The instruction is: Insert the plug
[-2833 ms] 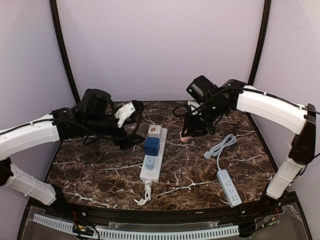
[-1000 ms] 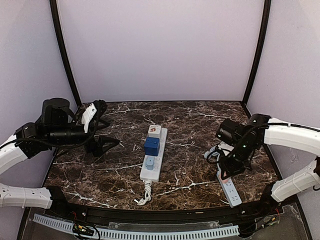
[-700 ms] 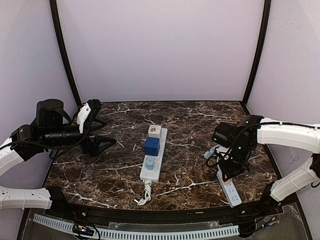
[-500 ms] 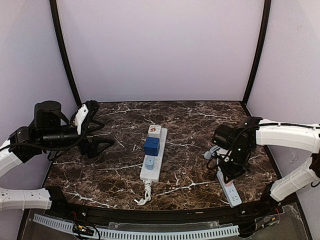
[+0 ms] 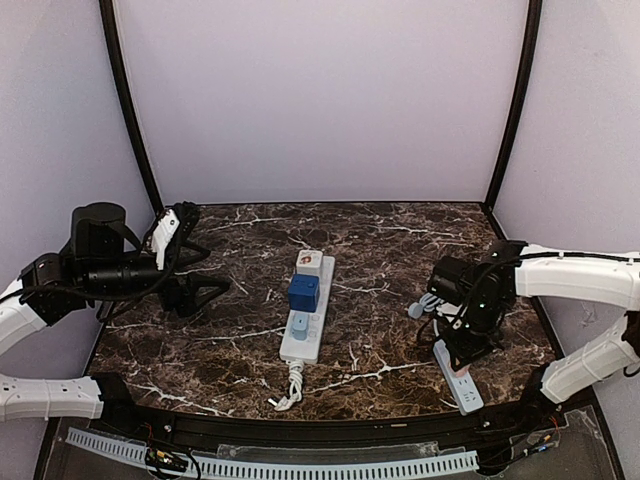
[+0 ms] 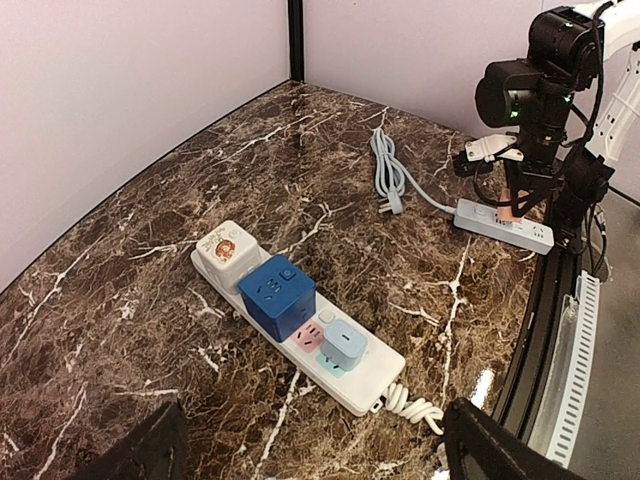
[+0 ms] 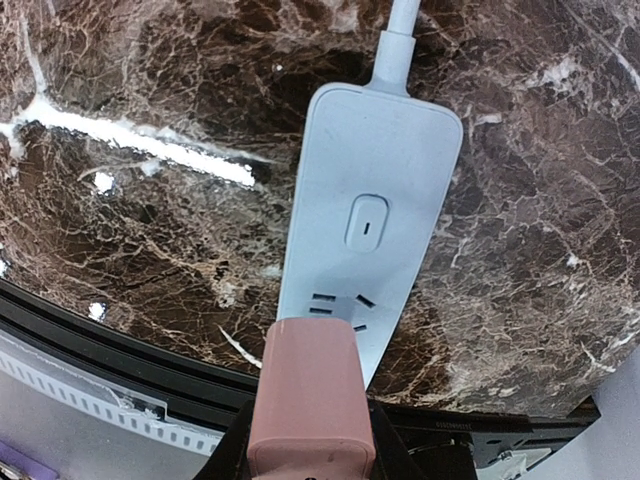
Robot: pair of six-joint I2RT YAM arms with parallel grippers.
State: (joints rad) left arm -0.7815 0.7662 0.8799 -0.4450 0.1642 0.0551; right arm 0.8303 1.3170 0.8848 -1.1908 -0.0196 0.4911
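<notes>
While R jaws clamp pink plug (image 7: 310,395) over grey strip (image 7: 372,150), L jaws wide; white strip (image 5: 299,346) holds blue cube (image 5: 303,292).

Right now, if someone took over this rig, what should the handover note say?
Right gripper: shut on the pink plug, above the grey power strip on the right side.
Left gripper: open, empty, hovering at the left, apart from the white power strip in the middle.
Done: plug in grip and positioned over the socket beside the grey strip's switch.
Left: align the prongs, press in, release. Prongs are hidden, so contact cannot be told.
</notes>
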